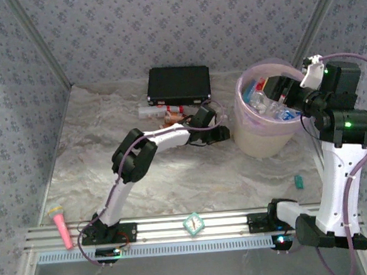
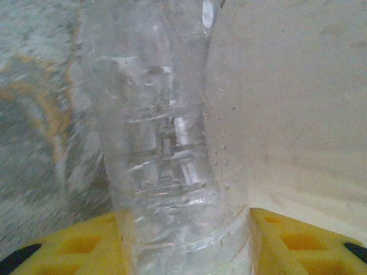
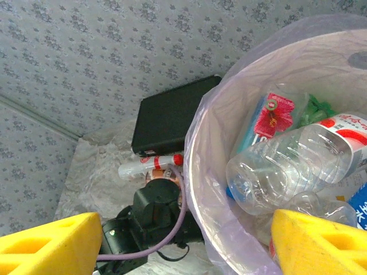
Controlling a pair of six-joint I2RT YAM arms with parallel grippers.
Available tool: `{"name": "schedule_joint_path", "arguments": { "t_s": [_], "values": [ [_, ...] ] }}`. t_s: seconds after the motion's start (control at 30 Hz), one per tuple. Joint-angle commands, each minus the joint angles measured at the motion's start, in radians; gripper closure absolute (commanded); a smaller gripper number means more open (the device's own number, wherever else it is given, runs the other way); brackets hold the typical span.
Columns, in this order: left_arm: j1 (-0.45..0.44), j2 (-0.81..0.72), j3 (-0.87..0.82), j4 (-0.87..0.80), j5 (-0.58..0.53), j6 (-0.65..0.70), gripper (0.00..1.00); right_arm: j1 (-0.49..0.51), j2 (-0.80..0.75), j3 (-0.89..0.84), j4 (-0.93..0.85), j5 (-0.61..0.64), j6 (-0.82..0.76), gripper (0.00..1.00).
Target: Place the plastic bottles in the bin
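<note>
Patterned grey wallpaper (image 1: 163, 32) closes the cell on three sides, with a marbled desk (image 1: 174, 182) below. We log the bin (image 1: 253, 142), cream with a pink-lavender liner, directly under the right claw (image 3: 183, 223). Its yellow fingers stand wide apart with nothing between them. The same bin's wall is just to the right of the left claw (image 1: 219, 128). A black case (image 1: 178, 84) lies beyond the left claw, by the back wall. The left claw is narrow, and its yellow fingers press the sides of a clear bottle (image 2: 172, 160). Below the right claw, inside the bin, a labelled clear bottle (image 3: 287, 166) lies on other bottles. A white red-banded bottle (image 1: 162, 107) lies between the left claw and the case. A pink object (image 1: 58, 225) sits well to the left of the left claw. A teal piece (image 1: 298, 181) lies nearer the front rail than the right claw.
</note>
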Motion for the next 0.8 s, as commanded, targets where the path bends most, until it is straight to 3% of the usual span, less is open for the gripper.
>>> {"name": "schedule_joint_path", "arguments": {
  "t_s": [0.0,0.13,0.3,0.53,0.63,0.77],
  "values": [
    [0.029,-0.165,-0.089,0.033,-0.003,0.021,0.51,-0.001,-0.018,0.025,0.002,-0.044,0.004,0.21],
    [0.053,-0.331,-0.199,0.066,-0.013,0.046,0.51,0.093,-0.022,0.006,0.086,-0.084,0.077,0.21],
    [0.101,-0.521,-0.294,0.036,-0.018,0.110,0.51,0.317,0.027,0.018,0.115,0.015,0.083,0.22],
    [0.247,-0.834,-0.548,0.107,0.029,0.142,0.54,0.606,0.128,-0.028,0.216,0.103,0.110,0.22],
    [0.281,-0.938,-0.610,0.085,0.050,0.181,0.56,0.674,0.195,-0.038,0.254,0.093,0.116,0.22],
    [0.302,-1.026,-0.656,0.113,0.109,0.210,0.56,0.692,0.286,-0.044,0.314,0.023,0.119,0.23]
  ]
}}
